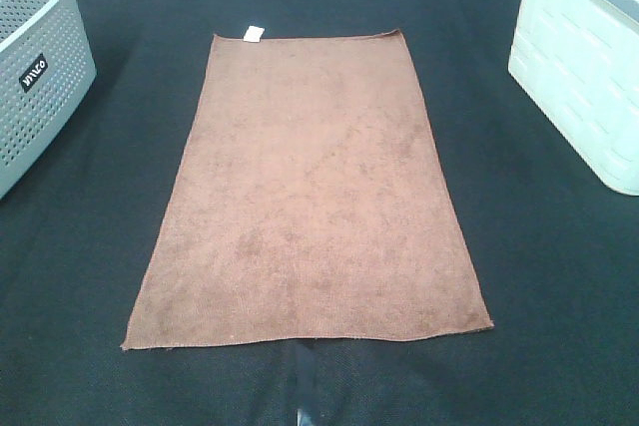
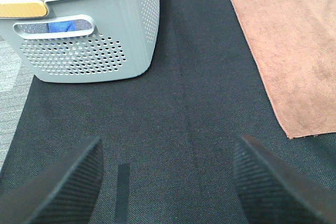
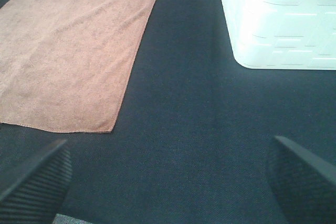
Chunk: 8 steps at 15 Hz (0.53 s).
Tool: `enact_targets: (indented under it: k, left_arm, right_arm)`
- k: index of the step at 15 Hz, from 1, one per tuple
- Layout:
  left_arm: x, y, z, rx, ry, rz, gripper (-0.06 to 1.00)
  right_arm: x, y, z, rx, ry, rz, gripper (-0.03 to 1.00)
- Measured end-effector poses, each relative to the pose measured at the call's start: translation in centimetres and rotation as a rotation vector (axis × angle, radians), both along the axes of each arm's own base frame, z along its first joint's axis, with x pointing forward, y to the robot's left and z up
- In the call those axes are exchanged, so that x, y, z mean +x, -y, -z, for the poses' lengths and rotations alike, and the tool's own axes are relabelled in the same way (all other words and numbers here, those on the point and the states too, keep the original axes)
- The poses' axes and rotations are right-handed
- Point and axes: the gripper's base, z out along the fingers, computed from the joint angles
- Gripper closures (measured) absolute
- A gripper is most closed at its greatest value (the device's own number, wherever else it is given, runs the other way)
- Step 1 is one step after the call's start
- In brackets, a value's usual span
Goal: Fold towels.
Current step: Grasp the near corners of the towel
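Observation:
A reddish-brown towel [image 1: 310, 197] lies flat and unfolded on the black table cover, long side running away from me, with a small white tag [image 1: 254, 34] at its far short edge. Neither gripper shows in the high view. My left gripper [image 2: 168, 182] is open and empty above the bare cover, with the towel's near left corner [image 2: 294, 51] off to one side. My right gripper [image 3: 170, 182] is open and empty above the cover, beside the towel's near right corner [image 3: 73, 51].
A grey perforated basket [image 1: 35, 67] stands at the far left; it also shows in the left wrist view [image 2: 89, 30] with blue cloth inside. A white bin [image 1: 584, 67] stands at the far right, seen too in the right wrist view [image 3: 278, 19].

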Motion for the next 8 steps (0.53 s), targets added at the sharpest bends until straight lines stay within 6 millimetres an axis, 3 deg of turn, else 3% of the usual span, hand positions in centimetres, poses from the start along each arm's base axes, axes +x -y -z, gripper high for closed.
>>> enact_targets:
  k: [3,5,6,7,8]
  left_arm:
    - [0.8,0.0,-1.4,-0.008,0.090,0.001,0.28]
    - [2.7,0.2,-2.1,-0.036,0.140,0.013,0.28]
    - [5.1,0.5,-1.8,-0.093,0.134,0.025,0.28]
    - [5.1,0.5,-1.8,-0.093,0.134,0.025,0.28]
    - [6.9,0.8,-1.5,-0.162,0.105,0.030,0.28]
  right_arm:
    - [1.2,-0.1,-0.7,0.065,-0.031,0.027,0.02]
    - [3.4,-0.2,-1.6,0.115,-0.048,0.044,0.02]
    - [5.3,-0.3,-1.9,0.129,-0.068,0.050,0.02]
    - [5.3,-0.3,-1.9,0.129,-0.068,0.050,0.02]
    - [6.6,-0.4,-1.8,0.139,-0.100,0.052,0.02]
